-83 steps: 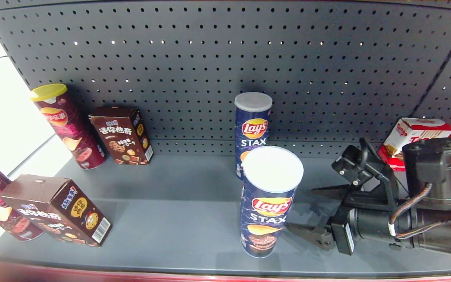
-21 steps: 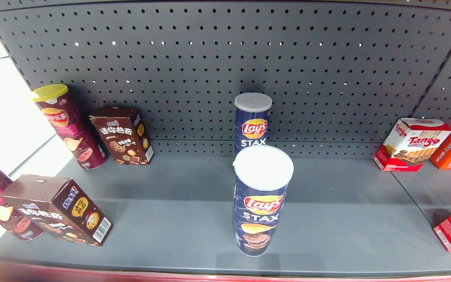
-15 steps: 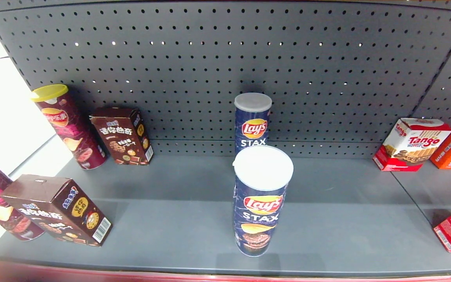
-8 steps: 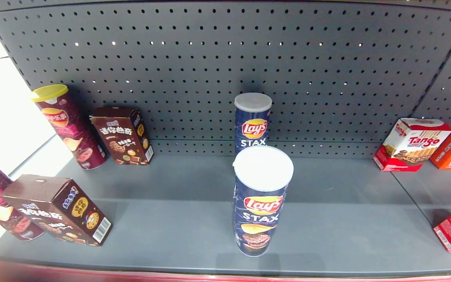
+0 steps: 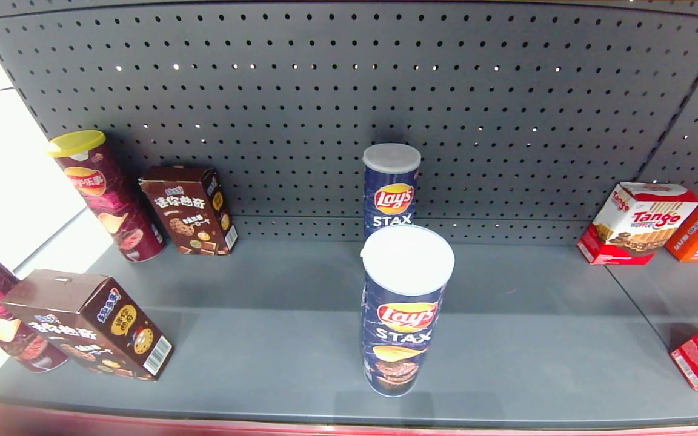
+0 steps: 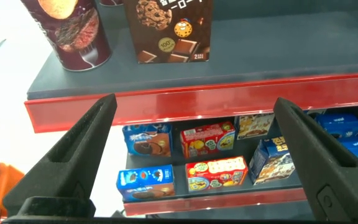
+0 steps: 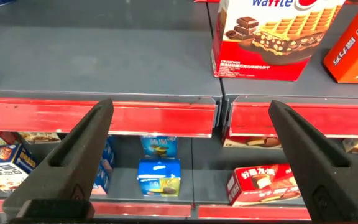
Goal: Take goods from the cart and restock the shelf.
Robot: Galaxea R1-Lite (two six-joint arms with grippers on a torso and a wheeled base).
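Placement complete: front chip can released upright on shelf, right gripper withdrawn, wide open, left gripper equally wide, ready for next item.

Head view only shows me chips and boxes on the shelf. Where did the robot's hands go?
Observer: The left gripper is out in front of the shelf's red front edge, near the dark red chip can and the brown cookie box.
Operator: Is it holding a snack?
Observer: No. Its fingers are spread wide with nothing between them.
Operator: What about the other hand?
Observer: The right gripper is open and empty too, facing the red edge just in front of the waffle box.
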